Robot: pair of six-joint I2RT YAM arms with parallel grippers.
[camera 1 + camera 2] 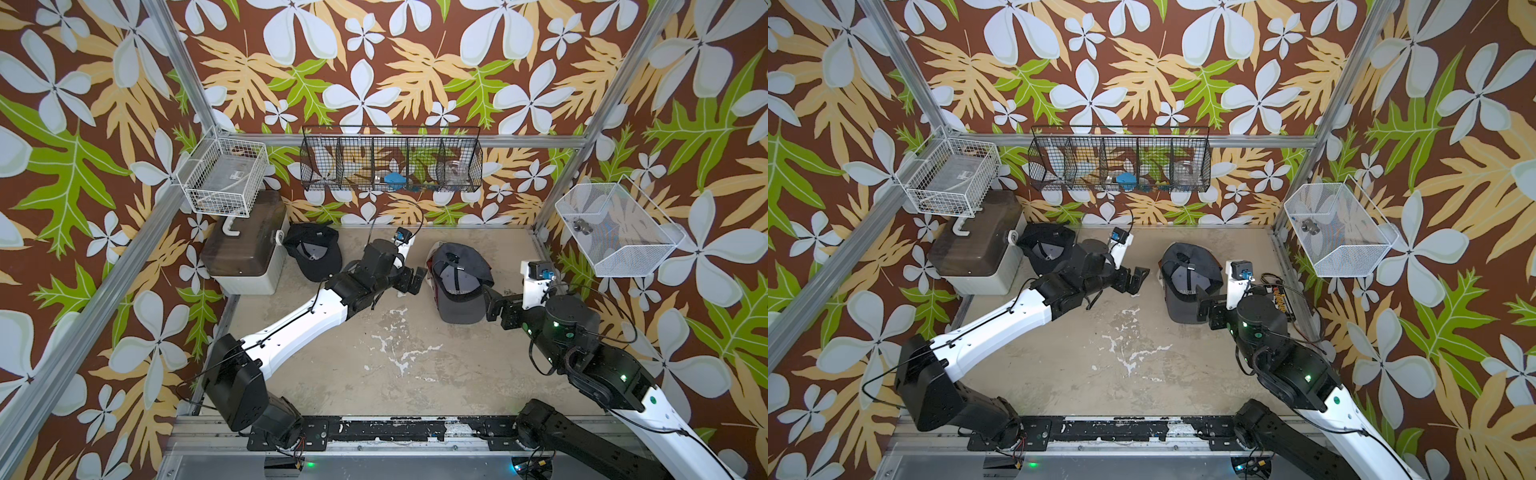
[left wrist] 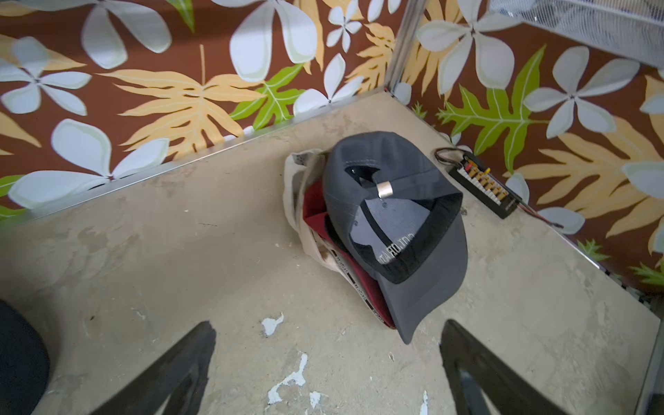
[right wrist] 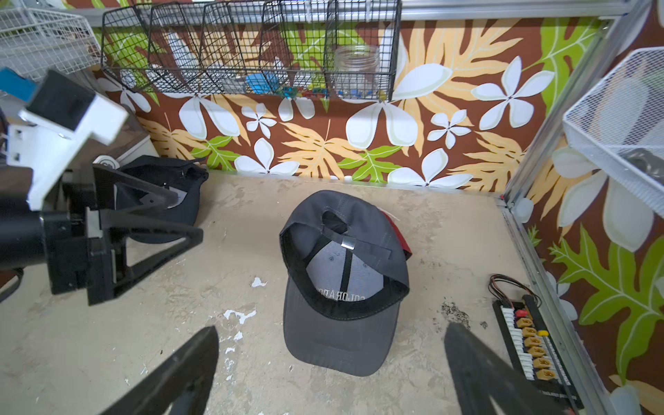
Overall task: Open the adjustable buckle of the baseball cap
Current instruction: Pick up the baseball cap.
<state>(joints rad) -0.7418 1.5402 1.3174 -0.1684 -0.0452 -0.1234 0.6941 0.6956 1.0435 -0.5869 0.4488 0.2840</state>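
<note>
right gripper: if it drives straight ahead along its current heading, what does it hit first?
Probably the brim of the grey cap, which lies upside down directly ahead of the open right gripper. How far off is unclear.

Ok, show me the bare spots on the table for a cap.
Bare: front centre of the table, between left arm and right arm, in front of the grey cap. Crowded: back left by the box and black cap; right edge by the connector board.

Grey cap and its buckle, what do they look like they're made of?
The grey cap looks like matte woven fabric: stitched seams, soft creased crown. The buckle is probably metal: small, silvery, catching light on the strap, though too small to be sure.
</note>
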